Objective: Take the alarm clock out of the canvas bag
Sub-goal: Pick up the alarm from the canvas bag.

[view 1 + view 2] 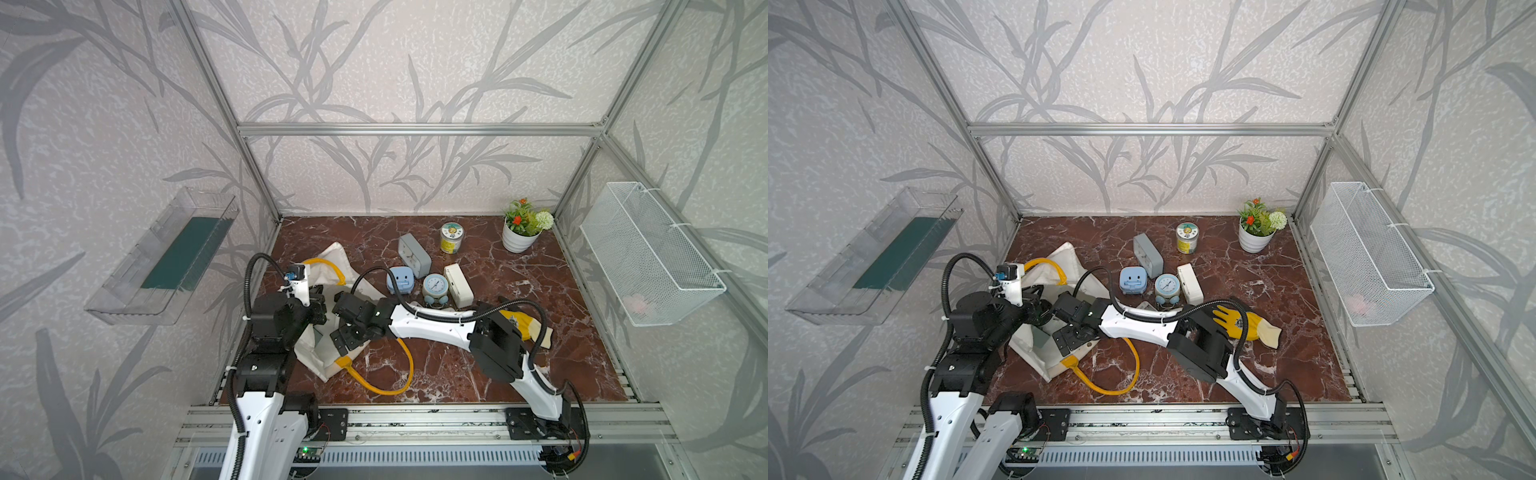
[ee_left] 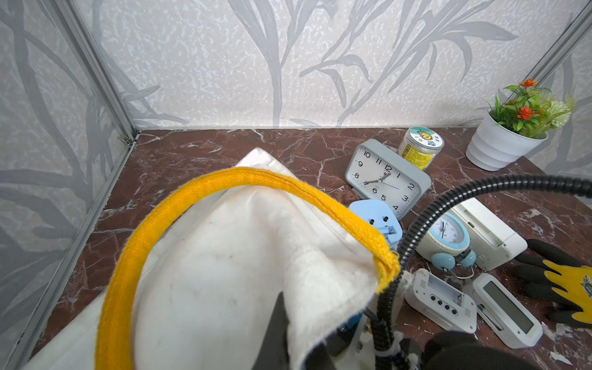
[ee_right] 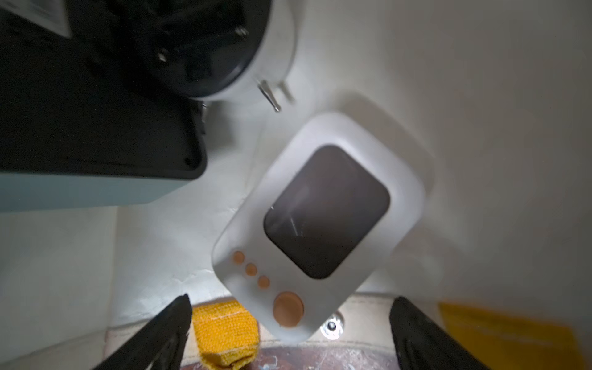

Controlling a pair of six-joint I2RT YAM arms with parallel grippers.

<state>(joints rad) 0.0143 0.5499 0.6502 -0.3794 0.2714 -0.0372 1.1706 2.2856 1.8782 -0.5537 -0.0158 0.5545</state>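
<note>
The alarm clock (white, dark screen, orange buttons) lies inside the canvas bag. The right claw is at the bag's mouth, spread wide, holding nothing. The left claw is pinched tight on the bag's cloth.

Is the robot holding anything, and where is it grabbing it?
The left gripper pinches the canvas bag by its rim, beside a yellow handle. The right gripper is open and holds nothing.
</note>
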